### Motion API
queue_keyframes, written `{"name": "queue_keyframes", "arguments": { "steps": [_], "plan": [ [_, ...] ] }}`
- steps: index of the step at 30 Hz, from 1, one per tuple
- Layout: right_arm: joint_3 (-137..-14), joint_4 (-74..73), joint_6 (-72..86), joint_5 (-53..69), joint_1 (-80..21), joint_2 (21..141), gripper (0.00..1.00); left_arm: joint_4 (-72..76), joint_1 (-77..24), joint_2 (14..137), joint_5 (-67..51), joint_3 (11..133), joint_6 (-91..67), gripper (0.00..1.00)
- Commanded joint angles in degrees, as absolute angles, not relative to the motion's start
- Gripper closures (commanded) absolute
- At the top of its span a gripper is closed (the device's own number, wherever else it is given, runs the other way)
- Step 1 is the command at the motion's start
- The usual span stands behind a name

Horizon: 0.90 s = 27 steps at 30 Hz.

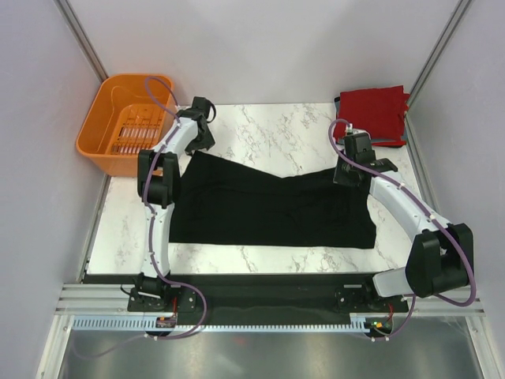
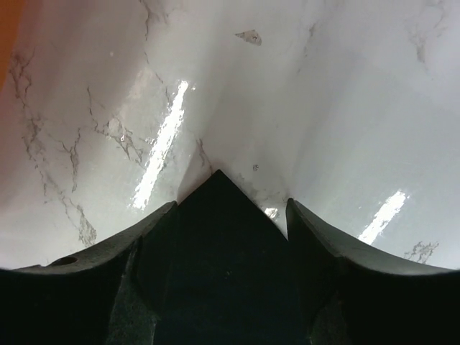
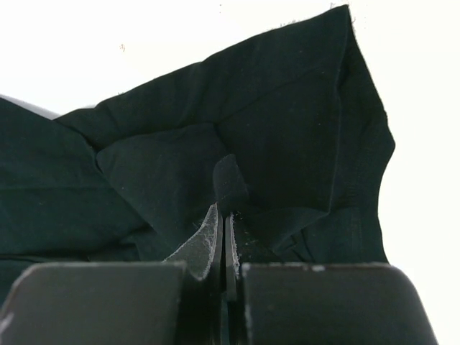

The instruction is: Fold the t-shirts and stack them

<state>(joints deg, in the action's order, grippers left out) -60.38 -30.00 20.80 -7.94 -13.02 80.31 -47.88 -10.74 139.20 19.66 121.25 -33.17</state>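
Observation:
The large black t-shirt lies spread across the marble table, its far edge sagging in the middle. My left gripper is open at the shirt's far left corner. In the left wrist view its two fingers straddle that pointed corner, which lies flat on the table. My right gripper is shut on a bunched fold at the shirt's far right corner. In the right wrist view the fingertips pinch the black cloth. A folded red t-shirt lies at the far right. I cannot make out the grey-blue one.
An orange plastic basket stands off the table's far left corner, close to my left arm; a sliver of it shows in the left wrist view. Grey walls close in both sides. The black t-shirt stretches between the grippers.

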Motion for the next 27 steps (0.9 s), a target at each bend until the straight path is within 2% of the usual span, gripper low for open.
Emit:
{"name": "queue_keyframes", "arguments": {
  "steps": [1, 5, 6, 7, 8, 11, 12, 15, 18, 27],
  "plan": [
    [-59.68, -27.69, 20.57, -6.77, -13.18, 79.63, 1.0, -49.31, -11.07, 141.94, 22.06, 122.61, -33.57, 0.32],
    [-59.15, -27.42, 20.57, -6.68, -13.18, 79.89, 1.0, -49.39, -11.07, 143.52, 21.71, 123.66, -33.84, 0.44],
    [-59.15, -27.33, 20.57, -6.68, -13.18, 80.07, 1.0, -49.39, -11.07, 144.05, 21.45, 124.27, -33.75, 0.54],
    [-59.15, -27.33, 20.48, -6.77, -13.18, 80.16, 1.0, -49.48, -11.07, 144.14, 21.1, 124.54, -33.92, 0.58],
    [-59.15, -27.25, 20.48, -6.94, -13.18, 80.16, 1.0, -49.4, -11.07, 144.14, 21.18, 124.63, -34.01, 0.69],
    [-59.68, -27.16, 20.48, -7.12, -13.27, 80.94, 1.0, -49.92, -10.99, 143.88, 20.66, 125.07, -34.28, 0.83],
    [-60.03, -27.16, 20.57, -7.29, -13.18, 81.21, 1.0, -50.18, -10.99, 143.7, 20.48, 125.59, -34.28, 0.92],
    [-62.48, -27.16, 20.74, -8.17, -13.18, 83.23, 1.0, -51.41, -10.81, 142.12, 19.87, 126.47, -34.54, 0.98],
    [-67.4, -27.86, 20.74, -9.31, -13.18, 86.13, 1.0, -52.55, -10.29, 138.88, 19.16, 126.65, -35.07, 0.98],
    [-95.96, -36.81, 16.79, -13.09, -13.01, 98.16, 1.0, -55.72, -8.09, 125.62, 18.46, 125.08, -35.86, 0.98]
  ]
}}
